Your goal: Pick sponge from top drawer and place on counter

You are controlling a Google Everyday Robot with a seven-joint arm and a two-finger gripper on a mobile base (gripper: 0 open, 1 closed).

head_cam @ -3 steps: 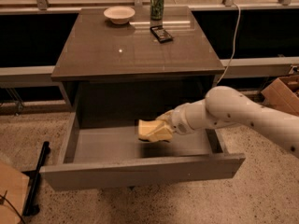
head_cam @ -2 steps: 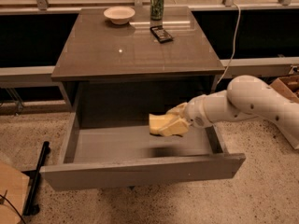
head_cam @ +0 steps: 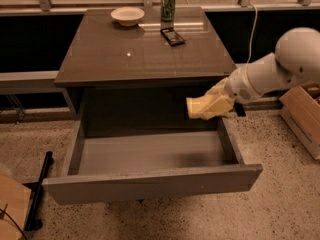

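Top drawer lies open below the gripper, which clamps the sponge just under the worktop edge. Risk: a straight lift may strike the overhang and dislodge the soft sponge. Beyond the gripper, phone, can and bowl restrict placement.

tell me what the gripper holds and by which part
The gripper holds the sponge by its right end, above the right side of the open drawer.

Pale speckled floor meets dark wall panels; a cardboard box sits right.
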